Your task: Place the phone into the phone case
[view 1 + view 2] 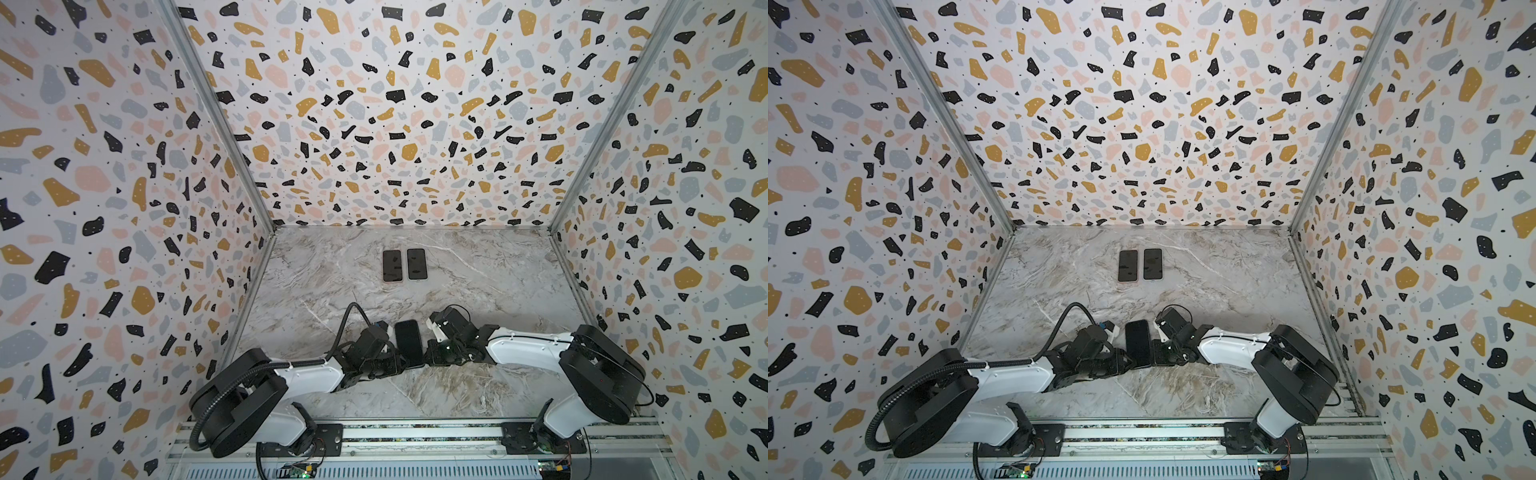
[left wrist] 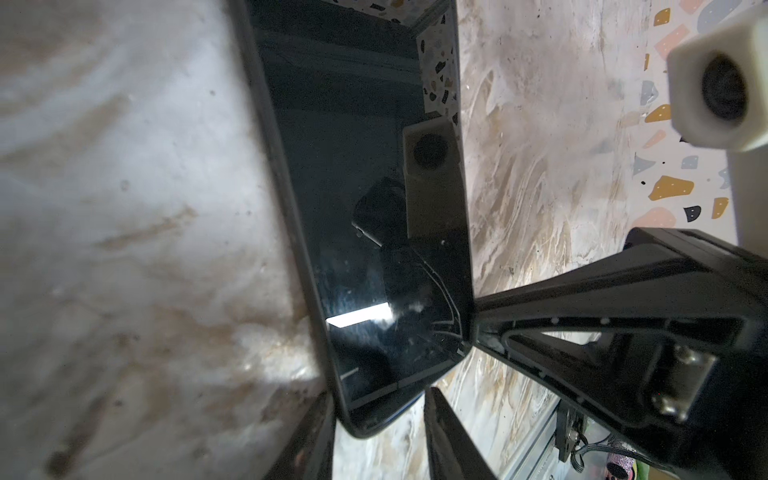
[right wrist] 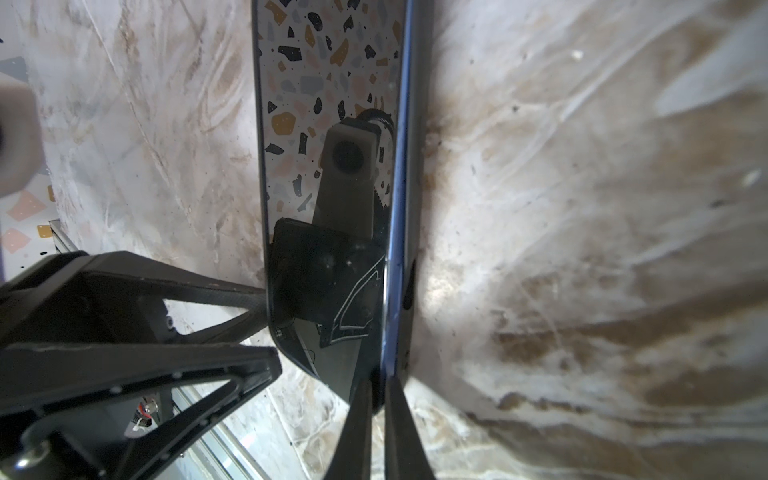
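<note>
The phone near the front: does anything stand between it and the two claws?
Nothing visible does. The right claw is shut on the near end of the phone, and the left claw straddles a corner there.

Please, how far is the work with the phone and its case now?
Done: the back phones lie flat side by side, pale-rimmed, perhaps already cased. In hand: the right gripper pinches the edge of the front phone; the fingers of the left gripper flank its corner. Left: no loose case shows, so I cannot tell whether this phone is seated.
</note>
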`<act>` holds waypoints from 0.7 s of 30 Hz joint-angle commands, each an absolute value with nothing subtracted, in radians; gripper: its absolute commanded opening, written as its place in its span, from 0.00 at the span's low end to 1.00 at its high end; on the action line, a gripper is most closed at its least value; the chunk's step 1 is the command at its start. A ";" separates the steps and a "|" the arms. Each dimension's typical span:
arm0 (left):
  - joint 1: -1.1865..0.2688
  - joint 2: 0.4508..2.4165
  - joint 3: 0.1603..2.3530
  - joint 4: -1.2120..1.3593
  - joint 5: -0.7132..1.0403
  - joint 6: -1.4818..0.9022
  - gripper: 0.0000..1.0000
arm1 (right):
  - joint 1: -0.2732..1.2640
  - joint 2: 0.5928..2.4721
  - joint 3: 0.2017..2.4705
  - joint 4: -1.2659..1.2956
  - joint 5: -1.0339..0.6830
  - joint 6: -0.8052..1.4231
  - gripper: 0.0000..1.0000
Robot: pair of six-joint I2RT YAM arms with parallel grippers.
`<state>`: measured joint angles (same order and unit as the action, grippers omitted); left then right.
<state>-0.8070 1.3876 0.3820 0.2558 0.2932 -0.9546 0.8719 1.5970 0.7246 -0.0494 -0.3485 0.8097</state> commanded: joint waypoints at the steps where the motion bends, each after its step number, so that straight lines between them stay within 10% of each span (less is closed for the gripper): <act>1: -0.830 1.460 0.353 0.208 0.330 -0.945 0.39 | 0.968 1.776 0.693 0.062 -0.524 0.820 0.06; 21: -0.830 1.422 0.365 0.151 0.305 -0.919 0.38 | 0.954 1.762 0.695 0.036 -0.512 0.825 0.06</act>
